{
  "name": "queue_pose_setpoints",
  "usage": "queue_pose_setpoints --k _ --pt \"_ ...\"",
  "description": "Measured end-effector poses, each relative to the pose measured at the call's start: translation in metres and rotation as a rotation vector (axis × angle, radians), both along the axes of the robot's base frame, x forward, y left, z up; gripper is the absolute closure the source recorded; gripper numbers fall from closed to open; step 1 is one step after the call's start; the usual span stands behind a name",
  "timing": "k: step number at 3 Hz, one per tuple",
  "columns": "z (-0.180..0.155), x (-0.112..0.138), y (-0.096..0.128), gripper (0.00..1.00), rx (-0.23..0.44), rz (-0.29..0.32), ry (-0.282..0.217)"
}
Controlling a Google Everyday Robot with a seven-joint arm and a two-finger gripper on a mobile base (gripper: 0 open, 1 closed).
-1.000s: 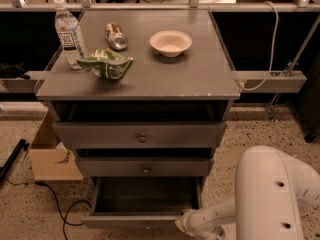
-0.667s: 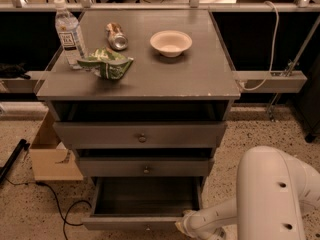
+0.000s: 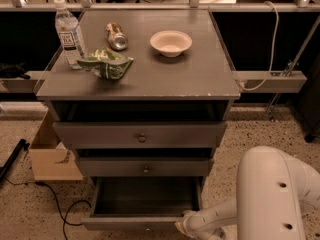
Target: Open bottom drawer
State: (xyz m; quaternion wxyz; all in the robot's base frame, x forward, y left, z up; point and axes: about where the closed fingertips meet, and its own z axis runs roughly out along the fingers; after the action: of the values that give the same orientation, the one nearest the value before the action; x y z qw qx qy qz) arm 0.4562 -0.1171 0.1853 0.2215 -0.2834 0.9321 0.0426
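Note:
The grey cabinet (image 3: 140, 81) has three drawers. Its bottom drawer (image 3: 142, 219) stands pulled out toward me, and its dark inside looks empty. The slim front panel runs along the lower edge of the view. My gripper (image 3: 184, 225) sits at the right end of that front panel, at the bottom of the view, on the end of the white arm (image 3: 270, 194). The middle drawer (image 3: 145, 168) and the top drawer (image 3: 140, 135) each show a small round knob and stand slightly out.
On the cabinet top are a water bottle (image 3: 68, 32), a can lying on its side (image 3: 116, 36), a green chip bag (image 3: 106, 64) and a white bowl (image 3: 170, 42). A cardboard box (image 3: 50, 156) and a black cable (image 3: 55, 204) lie on the floor to the left.

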Motion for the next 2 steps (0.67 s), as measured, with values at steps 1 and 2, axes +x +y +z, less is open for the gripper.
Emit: queue_pose_setpoints --k 1,2 --pt "-0.0001 0.0006 0.0008 1.00 0.000 0.000 0.000" --pt "-0.0001 0.0006 0.0008 0.76 0.000 0.000 0.000"
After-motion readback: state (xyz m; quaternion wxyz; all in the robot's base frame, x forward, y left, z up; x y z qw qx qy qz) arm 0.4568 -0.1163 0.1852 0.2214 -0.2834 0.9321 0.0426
